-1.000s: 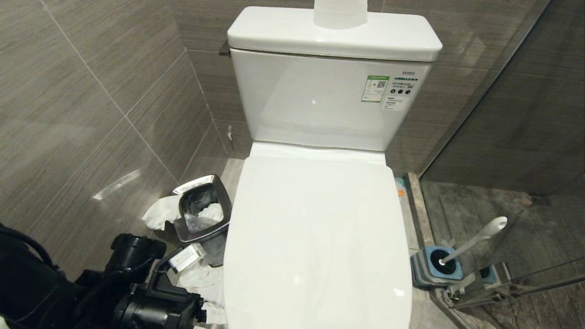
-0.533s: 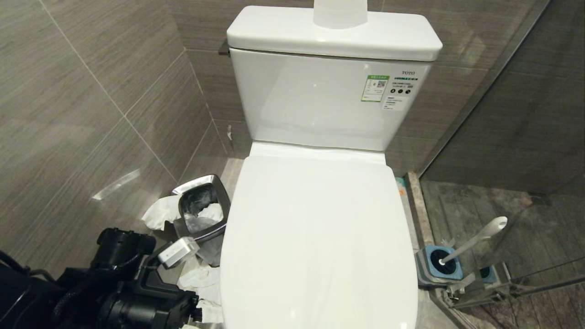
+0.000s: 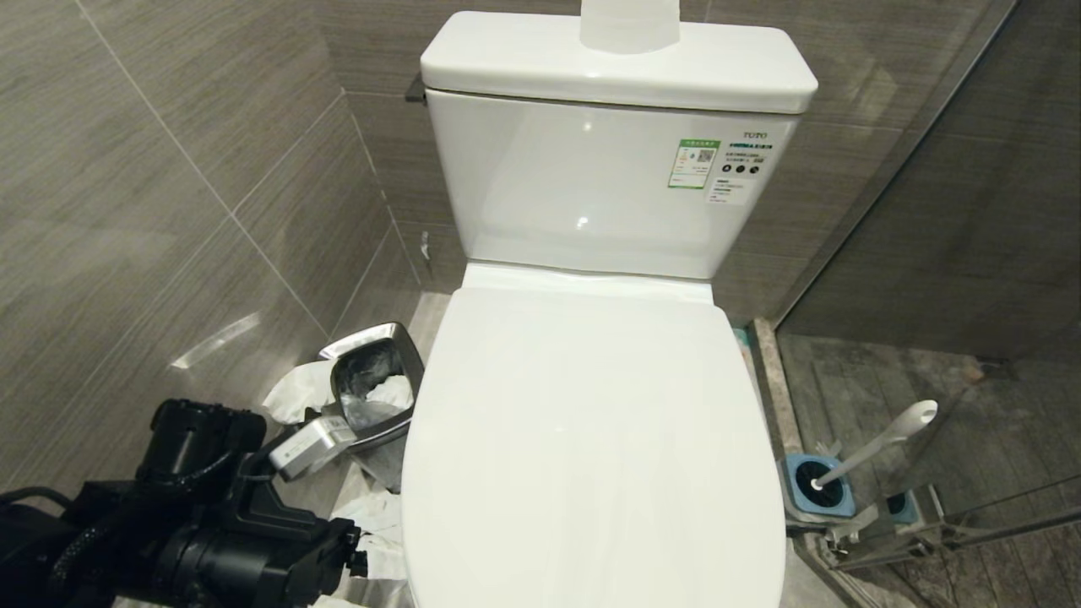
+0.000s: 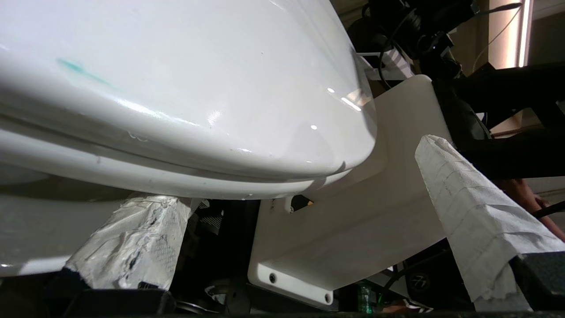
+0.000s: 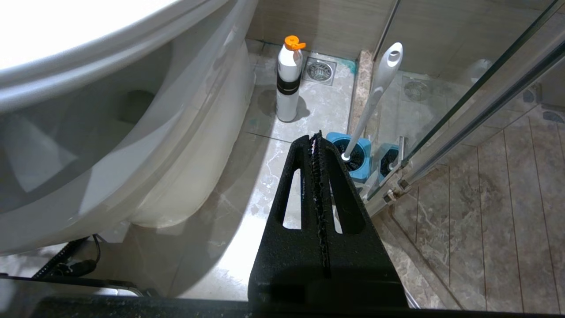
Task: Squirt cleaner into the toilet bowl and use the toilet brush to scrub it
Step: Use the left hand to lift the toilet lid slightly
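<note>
- Toilet lid (image 3: 591,447) is tilted partly up over the toilet bowl (image 5: 145,176), hiding the basin.
- Left gripper (image 4: 282,247) sits low beside the bowl's front left edge, its tissue-wrapped fingers (image 4: 476,216) spread wide apart and holding nothing, a teal smear of cleaner (image 4: 75,68) on the lid above it.
- Right gripper (image 5: 318,145) hangs low by the bowl's right side, jaws pressed together, empty.
- Toilet brush (image 3: 878,443) stands tilted in its blue holder cup (image 3: 815,490) against the glass partition (image 5: 463,110).
- Cleaner bottle (image 5: 289,79) with an orange cap stands on the floor near the drain.
- Steel waste bin (image 3: 376,388) stands left of the toilet.
</note>
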Tool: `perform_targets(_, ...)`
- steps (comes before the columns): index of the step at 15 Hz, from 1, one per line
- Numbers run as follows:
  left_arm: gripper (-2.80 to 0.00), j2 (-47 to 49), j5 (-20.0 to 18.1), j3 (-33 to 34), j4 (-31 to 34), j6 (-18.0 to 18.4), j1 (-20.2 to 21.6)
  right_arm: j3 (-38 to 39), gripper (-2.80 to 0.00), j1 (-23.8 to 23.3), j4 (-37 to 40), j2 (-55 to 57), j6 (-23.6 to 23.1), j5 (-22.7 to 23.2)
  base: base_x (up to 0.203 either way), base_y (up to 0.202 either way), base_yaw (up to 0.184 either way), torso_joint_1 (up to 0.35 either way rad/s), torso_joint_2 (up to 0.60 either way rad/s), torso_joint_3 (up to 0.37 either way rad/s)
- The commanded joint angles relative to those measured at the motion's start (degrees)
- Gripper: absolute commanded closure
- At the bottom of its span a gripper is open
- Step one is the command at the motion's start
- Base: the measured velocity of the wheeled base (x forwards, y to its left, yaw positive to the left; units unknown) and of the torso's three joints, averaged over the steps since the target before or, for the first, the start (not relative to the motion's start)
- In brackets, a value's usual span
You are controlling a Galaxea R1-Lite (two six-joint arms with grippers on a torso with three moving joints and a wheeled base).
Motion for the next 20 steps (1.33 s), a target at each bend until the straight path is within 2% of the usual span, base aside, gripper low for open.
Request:
perform_targets(1,-2.8,-1.7,-0.2,-0.4,-0.4,-0.8,0.0,0.1,0.0,0.0,0.0,0.0,0.0,0.0,0.0,0.0,0.0,0.0,0.0,0.0)
perform_targets(10,-2.8,-3.5,0.0,-4.9,-0.5,-3.9,-0.8,0.0,0.0,0.0,0.0,0.0,0.0,0.0,0.0,0.0,0.0,0.0,0.0,0.0)
perform_targets(14,-2.8,-5.8,-0.1,-5.4,-0.5,-7.0,0.1,0.0,0.0,0.0,0.0,0.0,0.0,0.0,0.0,0.0,0.0,0.0,0.0,0.0)
perform_targets(20,-2.8,-6.8,-0.2,-11.2,-0.7,-14.0,-0.1,0.0,0.0,0.0,0.0,0.0,-0.1,0.0,0.0,0.0,0.0,0.0,0.0,0.0)
